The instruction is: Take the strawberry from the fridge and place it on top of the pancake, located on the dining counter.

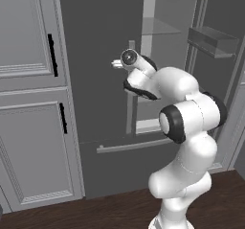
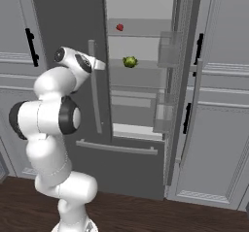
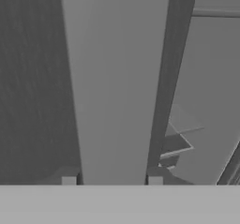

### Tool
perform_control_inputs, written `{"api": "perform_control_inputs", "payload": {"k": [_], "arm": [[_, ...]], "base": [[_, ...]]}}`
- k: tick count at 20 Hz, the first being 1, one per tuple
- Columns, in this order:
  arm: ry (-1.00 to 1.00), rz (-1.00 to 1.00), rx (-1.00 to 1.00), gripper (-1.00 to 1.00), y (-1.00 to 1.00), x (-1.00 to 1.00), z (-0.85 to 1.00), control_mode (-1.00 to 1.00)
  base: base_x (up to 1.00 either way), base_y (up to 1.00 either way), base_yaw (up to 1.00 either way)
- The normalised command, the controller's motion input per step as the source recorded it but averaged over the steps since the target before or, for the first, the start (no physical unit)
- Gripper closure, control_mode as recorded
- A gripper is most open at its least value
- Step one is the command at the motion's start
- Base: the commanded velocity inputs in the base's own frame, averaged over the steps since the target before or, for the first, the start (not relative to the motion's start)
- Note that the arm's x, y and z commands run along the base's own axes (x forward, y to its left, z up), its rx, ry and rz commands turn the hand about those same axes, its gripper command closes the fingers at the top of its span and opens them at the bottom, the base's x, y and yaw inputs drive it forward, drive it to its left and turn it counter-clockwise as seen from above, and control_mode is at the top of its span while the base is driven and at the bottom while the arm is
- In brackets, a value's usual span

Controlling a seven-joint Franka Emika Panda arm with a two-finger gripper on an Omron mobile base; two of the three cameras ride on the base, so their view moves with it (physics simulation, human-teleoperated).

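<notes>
One strawberry (image 2: pixel 119 27), fridge (image 2: pixel 141 95) shelf, right view

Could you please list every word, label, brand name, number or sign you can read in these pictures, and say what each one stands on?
There is no readable text: the fridge, its shelves, the cabinets and the robot arm are all plain, with no lettering, numbers or signs.

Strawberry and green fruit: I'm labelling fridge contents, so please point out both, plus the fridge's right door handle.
strawberry (image 2: pixel 119 27): right base view, middle of the red fruit.
green fruit (image 2: pixel 130 61): right base view, its centre.
right door handle (image 2: pixel 196 110): right base view, mid-length of the silver bar.
</notes>
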Motion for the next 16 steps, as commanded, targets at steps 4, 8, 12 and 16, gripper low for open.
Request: {"api": "perform_control_inputs", "payload": {"k": [4,8,12,16], "arm": [[0.00,-0.33,0.00,1.00,0.31,-0.74,-0.01,-1.00],[-0.03,-0.31,0.00,1.00,0.34,-0.80,0.00,-1.00],[-0.08,-0.23,0.00,1.00,0.33,-0.92,0.00,-1.00],[-0.06,-0.10,0.00,1.00,0.44,-0.89,-0.04,-1.00]], "base": [[0.00,0.00,0.00],[0.00,0.00,0.00],[0.00,0.00,0.00],[0.00,0.00,0.00]]}}
